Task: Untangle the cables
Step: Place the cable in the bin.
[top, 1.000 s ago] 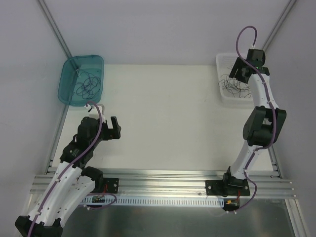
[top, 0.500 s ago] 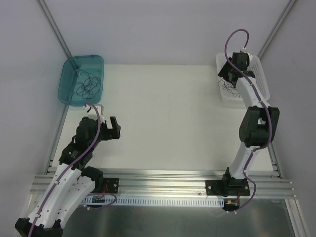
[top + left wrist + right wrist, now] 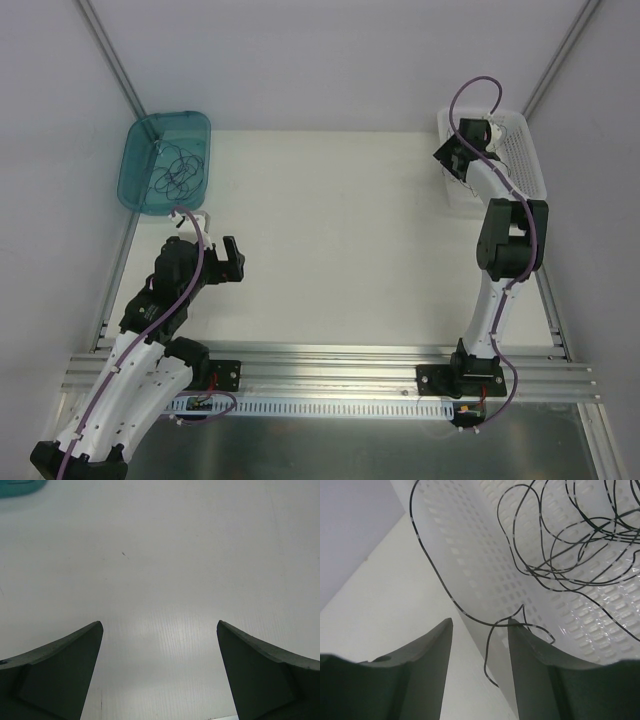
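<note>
Thin dark cables [image 3: 538,571] lie in loose loops inside the white perforated basket [image 3: 470,545]. One strand hangs over the basket's wall, crosses the gap of my right gripper [image 3: 480,625] and touches its right fingertip [image 3: 516,626]. The jaws stand apart with that strand loose between them. In the top view the right gripper [image 3: 455,155] is at the basket's [image 3: 520,150] left wall, and the arm hides most of the bundle. More cables [image 3: 178,168] lie in the teal bin [image 3: 140,185]. My left gripper [image 3: 160,630] is wide open over bare table, holding nothing.
The teal bin sits at the back left corner, its edge just showing in the left wrist view [image 3: 20,486]. The left gripper [image 3: 232,258] hovers near the table's left side. Metal frame posts rise behind both containers, and an aluminium rail [image 3: 330,375] runs along the near edge.
The right arm has swung left and down, from over the basket's middle to its left wall, and its jaws have narrowed. The left arm has not moved.
</note>
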